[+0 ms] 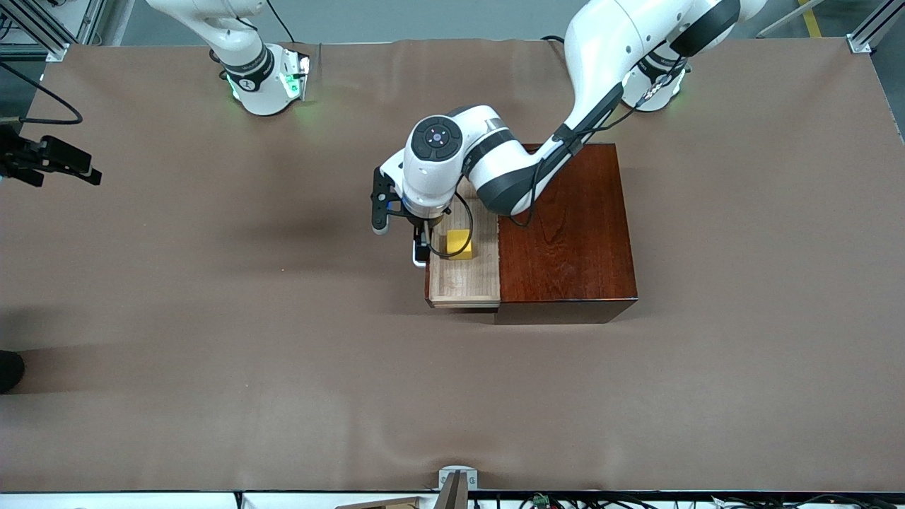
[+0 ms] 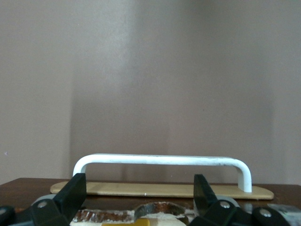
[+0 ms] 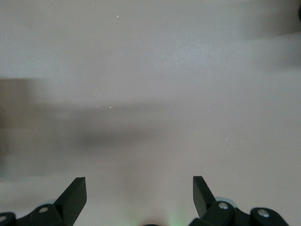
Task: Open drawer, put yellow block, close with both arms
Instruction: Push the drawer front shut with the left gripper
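Note:
The drawer (image 1: 463, 279) is pulled out of the dark reddish-brown box (image 1: 573, 233) toward the right arm's end of the table. The yellow block (image 1: 459, 244) lies in the drawer's tray. My left gripper (image 1: 422, 244) hangs low over the drawer's handle end, beside the block, open and empty. In the left wrist view its open fingers (image 2: 75, 193) flank the white handle (image 2: 162, 160), and a sliver of the block (image 2: 126, 222) shows. My right gripper (image 3: 139, 183) is open and empty over bare table; it is at the left edge of the front view, and that arm waits.
The brown table cover (image 1: 283, 353) spreads around the box. My right gripper with a cable (image 1: 49, 161) sticks in at the table's edge at the right arm's end. The right arm's base (image 1: 265, 78) and the left arm's base (image 1: 657, 81) stand along the edge farthest from the front camera.

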Controlling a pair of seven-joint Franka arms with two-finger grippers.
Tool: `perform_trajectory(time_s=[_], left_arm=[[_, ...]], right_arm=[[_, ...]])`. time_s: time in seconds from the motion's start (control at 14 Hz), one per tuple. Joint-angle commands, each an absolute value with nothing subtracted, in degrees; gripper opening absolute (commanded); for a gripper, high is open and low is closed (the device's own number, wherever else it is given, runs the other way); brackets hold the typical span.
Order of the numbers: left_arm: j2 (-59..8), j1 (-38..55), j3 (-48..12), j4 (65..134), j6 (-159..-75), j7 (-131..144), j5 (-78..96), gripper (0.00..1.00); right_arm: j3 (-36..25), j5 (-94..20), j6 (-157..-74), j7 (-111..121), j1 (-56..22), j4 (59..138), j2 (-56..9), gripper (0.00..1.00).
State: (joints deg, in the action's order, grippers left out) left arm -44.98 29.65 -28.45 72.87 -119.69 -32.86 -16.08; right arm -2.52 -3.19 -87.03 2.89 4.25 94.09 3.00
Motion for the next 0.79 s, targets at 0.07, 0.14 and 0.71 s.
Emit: perform_trajectory(time_s=[0.07, 0.14, 0.71], left_arm=[[-43.86, 30.15, -28.21, 71.9, -109.45, -33.05, -20.82, 1.0], [-43.68, 30.06, -28.21, 71.81, -107.07, -33.05, -21.7, 1.0], [-42.1, 28.48, -27.86, 71.89, -88.09, -32.96, -29.0, 1.0]], right_arm=[[-2.55, -2.99, -87.1, 0.0, 3.08, 92.73, 3.87, 1.0], [-2.46, -1.16, -87.01, 0.17, 2.73, 92.46, 3.87, 1.0], [-2.73, 0.18, -84.47, -0.26, 2.72, 92.29, 4.39, 1.0]])
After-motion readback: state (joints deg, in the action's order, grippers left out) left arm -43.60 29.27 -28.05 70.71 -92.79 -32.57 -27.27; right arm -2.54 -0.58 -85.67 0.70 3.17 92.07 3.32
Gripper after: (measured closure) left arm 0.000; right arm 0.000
